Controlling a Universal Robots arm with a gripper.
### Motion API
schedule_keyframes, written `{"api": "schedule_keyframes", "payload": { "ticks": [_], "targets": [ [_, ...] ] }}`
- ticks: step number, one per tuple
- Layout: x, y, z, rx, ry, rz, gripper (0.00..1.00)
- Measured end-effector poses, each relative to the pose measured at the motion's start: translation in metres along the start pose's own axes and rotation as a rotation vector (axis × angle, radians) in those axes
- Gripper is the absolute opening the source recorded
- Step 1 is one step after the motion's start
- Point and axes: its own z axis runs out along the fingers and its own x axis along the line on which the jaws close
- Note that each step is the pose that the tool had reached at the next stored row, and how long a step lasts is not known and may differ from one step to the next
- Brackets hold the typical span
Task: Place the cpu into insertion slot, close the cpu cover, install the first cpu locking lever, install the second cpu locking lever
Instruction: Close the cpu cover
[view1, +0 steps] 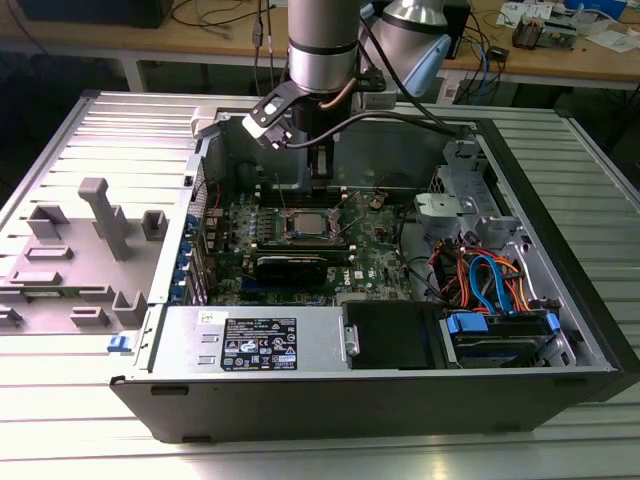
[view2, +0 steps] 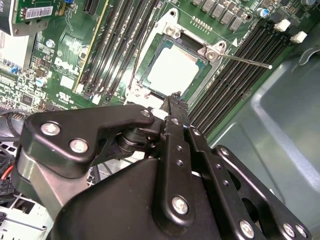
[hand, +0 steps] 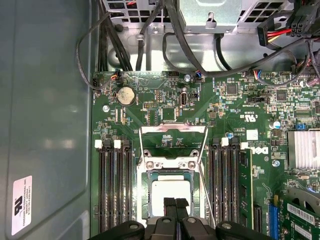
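In the exterior view, your gripper (view1: 318, 172) hangs inside the open computer case (view1: 400, 400), just above the insertion slot (view1: 305, 222) on the green motherboard (view1: 375, 268).

In the second wrist view, you can see its fingers (view2: 172, 145) pressed together with nothing between them. Their tips are over the edge of the cpu (view2: 172, 70), which lies seated in the slot. A thin locking lever (view2: 245, 60) sticks out free.

In the first wrist view, the cpu cover (hand: 172, 129) stands swung open, off the slot.
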Motion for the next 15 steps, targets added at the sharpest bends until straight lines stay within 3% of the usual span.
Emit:
{"api": "schedule_keyframes", "payload": {
  "ticks": [15],
  "targets": [
    [0.0001, 0.0087, 0.0004, -0.0001, 0.0001, 0.0, 0.11]
  ]
}}
